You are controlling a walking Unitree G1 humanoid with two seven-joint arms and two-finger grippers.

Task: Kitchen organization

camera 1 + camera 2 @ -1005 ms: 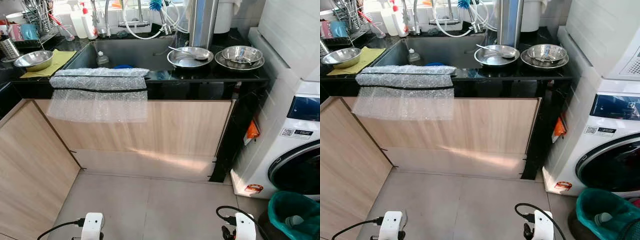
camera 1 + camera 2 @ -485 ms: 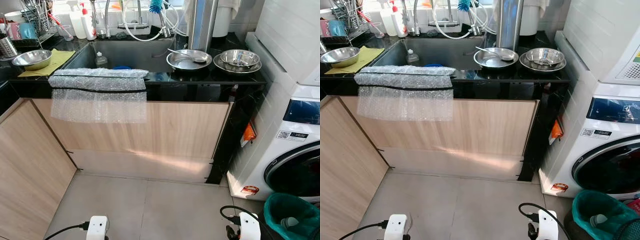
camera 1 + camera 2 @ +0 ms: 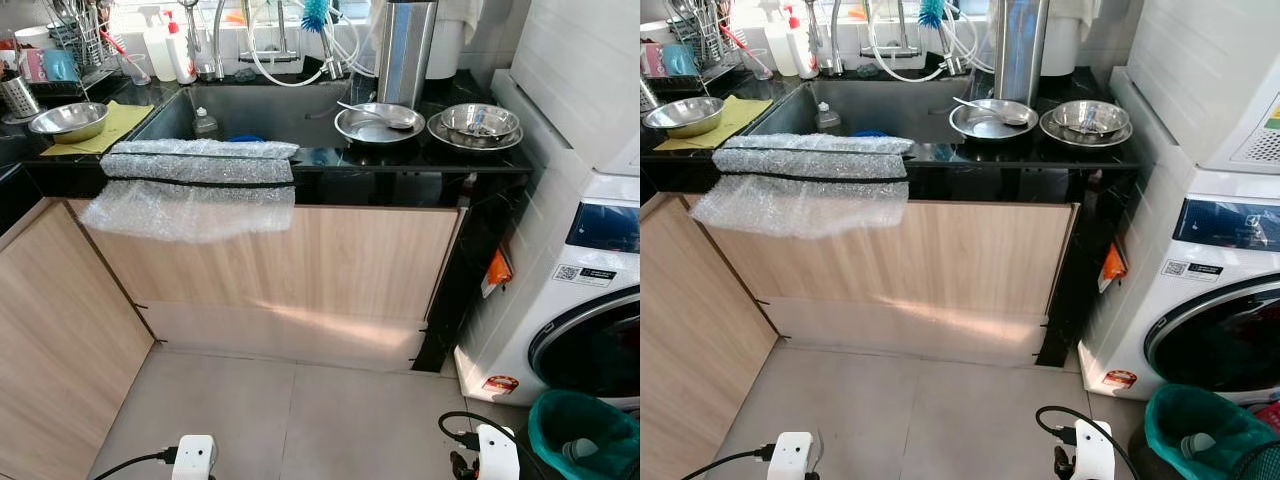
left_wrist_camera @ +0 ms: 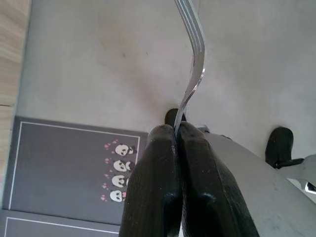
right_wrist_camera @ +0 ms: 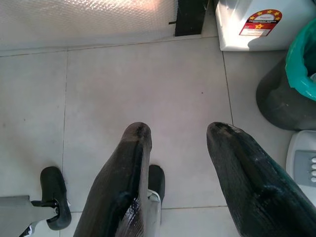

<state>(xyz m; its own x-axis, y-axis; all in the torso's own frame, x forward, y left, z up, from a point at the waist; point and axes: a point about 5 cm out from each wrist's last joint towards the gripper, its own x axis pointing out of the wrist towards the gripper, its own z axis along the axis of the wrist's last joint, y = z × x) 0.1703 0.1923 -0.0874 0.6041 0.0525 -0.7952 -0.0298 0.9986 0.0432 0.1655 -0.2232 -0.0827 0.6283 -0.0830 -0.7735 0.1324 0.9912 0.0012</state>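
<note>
The left gripper (image 4: 178,136) hangs low over grey floor tiles (image 3: 300,420), fingers clamped on a curved silver utensil handle (image 4: 193,64). The right gripper (image 5: 177,136) hangs beside it, fingers apart. Far ahead, a bubble-wrap sheet (image 3: 195,185) overhangs the black counter edge (image 3: 400,185); a white washing machine (image 3: 590,290) bounds the right.

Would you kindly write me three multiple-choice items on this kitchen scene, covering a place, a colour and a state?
1. Where does the bubble wrap lie?
A. over the counter's front edge
B. on the floor
C. on the washing machine

2. What colour is the bin liner?
A. red
B. teal green
C. white

3. How is the left gripper?
A. wide open
B. shut on a metal utensil
C. shut on a cloth

Answers: 1 A, it drapes down the counter front; 2 B, teal beside the washing machine; 3 B, the fingers pinch the metal utensil.
</note>
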